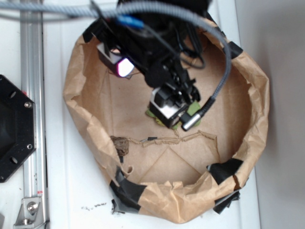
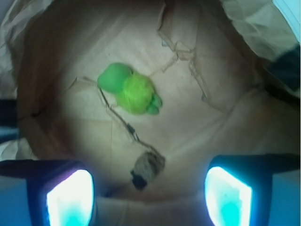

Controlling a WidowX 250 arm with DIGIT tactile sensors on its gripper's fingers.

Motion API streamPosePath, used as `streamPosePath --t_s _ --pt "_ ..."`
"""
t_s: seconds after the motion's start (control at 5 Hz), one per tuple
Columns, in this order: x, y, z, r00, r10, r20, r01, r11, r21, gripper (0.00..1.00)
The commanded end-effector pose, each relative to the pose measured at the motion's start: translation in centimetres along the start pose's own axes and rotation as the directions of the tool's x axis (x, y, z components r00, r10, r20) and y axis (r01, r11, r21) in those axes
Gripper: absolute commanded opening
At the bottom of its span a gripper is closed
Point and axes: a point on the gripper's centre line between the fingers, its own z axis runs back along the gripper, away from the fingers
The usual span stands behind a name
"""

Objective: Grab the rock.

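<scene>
The rock (image 1: 120, 144) is a small dark craggy lump on the brown paper floor, near the lower-left wall of the paper bin (image 1: 259, 95). In the wrist view the rock (image 2: 148, 168) lies below and between my two glowing pads (image 2: 70, 197), apart from both. My gripper (image 1: 147, 89) hangs high over the bin's middle, and in the wrist view my gripper (image 2: 149, 200) is open and holds nothing. A fuzzy yellow-green plush toy (image 2: 131, 89) lies farther in. From outside, the toy (image 1: 193, 109) is mostly hidden under the arm.
The bin's crumpled paper walls are patched with black tape (image 1: 126, 191). A torn ridge of paper (image 1: 181, 138) crosses the floor. A grey cable (image 1: 221, 81) loops off the arm. A metal rail (image 1: 31, 95) and a black plate (image 1: 12, 129) sit left of the bin.
</scene>
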Motion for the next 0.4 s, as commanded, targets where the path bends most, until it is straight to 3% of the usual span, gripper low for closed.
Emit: streamPosePath --t_s 0.0,0.2 --pt "-5.2 -1.0 -6.1 0.986 -0.137 -0.09 0.145 0.985 0.094 1.0" --pt "-4.8 -1.2 -9.5 0.981 -0.161 -0.11 0.174 0.978 0.119 1.0"
